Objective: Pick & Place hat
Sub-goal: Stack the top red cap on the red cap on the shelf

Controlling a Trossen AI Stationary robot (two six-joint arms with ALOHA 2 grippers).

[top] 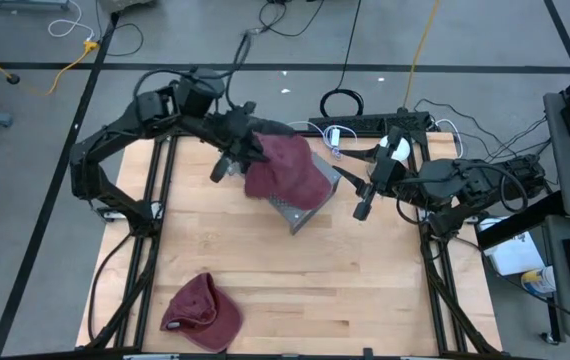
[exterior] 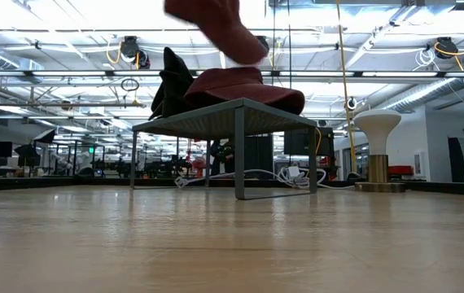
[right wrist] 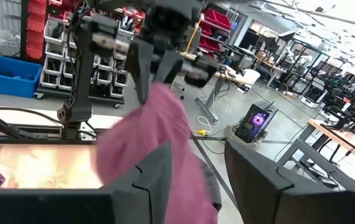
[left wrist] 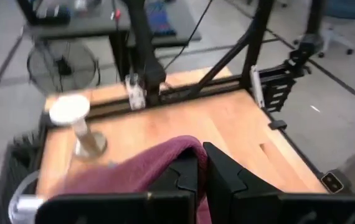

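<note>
A maroon hat hangs from my left gripper above a grey metal stand at the middle of the table. In the low view this hat hangs just over a second maroon hat that rests on the stand's top. Another maroon hat lies flat on the table near the front left. My right gripper stands open to the right of the stand, level, pointing at the hanging hat. My left gripper is shut on the hanging hat's upper edge, cloth pinched between its two fingers. The fingers slant down from the table's far left. The hat droops slack below them, clear of the hat on the stand.
A white mushroom-shaped post stands at the table's far right, close to my right arm. Cables lie behind the far edge. Bare wood lies between the stand and the near edge.
</note>
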